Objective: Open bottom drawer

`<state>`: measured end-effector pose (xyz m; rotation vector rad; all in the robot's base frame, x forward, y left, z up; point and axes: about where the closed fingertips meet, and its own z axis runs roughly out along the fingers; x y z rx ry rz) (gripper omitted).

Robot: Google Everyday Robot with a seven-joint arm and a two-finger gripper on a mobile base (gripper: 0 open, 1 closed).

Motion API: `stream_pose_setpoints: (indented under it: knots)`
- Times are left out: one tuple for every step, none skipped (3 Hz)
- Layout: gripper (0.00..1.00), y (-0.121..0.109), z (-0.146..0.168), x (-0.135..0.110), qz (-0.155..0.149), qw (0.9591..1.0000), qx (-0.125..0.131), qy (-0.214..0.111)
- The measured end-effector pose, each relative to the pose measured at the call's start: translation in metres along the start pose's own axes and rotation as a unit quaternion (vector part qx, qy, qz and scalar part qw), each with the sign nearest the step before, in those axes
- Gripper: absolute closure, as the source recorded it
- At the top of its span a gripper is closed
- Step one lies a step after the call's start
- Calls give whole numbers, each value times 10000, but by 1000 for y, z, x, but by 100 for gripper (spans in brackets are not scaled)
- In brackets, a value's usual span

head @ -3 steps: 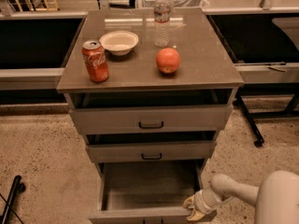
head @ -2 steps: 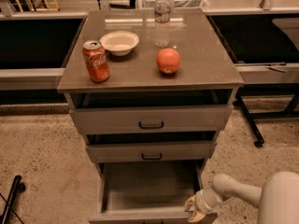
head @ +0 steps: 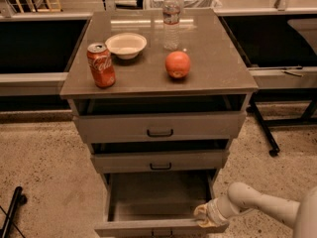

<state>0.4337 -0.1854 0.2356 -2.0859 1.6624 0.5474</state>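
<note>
Moving at the corner of the bottom drawer (head: 133, 228), the hand (head: 208, 216) has risen a little — drawer's out, grip I cannot tell.

The bottom drawer (head: 133, 228) stands pulled out, open to reach from above, with the gripper (head: 204, 216) at its front right corner. On the cabinet top (head: 220, 71), the can (head: 101, 65), bowl (head: 126, 45), bottle (head: 171, 20) and red fruit (head: 178, 64) block the left and middle, leaving a free strip along the right edge.

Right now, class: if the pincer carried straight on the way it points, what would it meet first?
The bottom drawer. The pincer, low at the right, points left at that open drawer's front right corner and seems to be against it, though depth is unclear.
</note>
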Motion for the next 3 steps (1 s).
stream_pose_setpoints:
  knots:
    - [16, -7, -56, -42, -460, 9980, 437, 77]
    - [0, -9, -81, -58, -563, 9965, 601, 171]
    - [0, -10, -83, -58, -577, 9963, 603, 183]
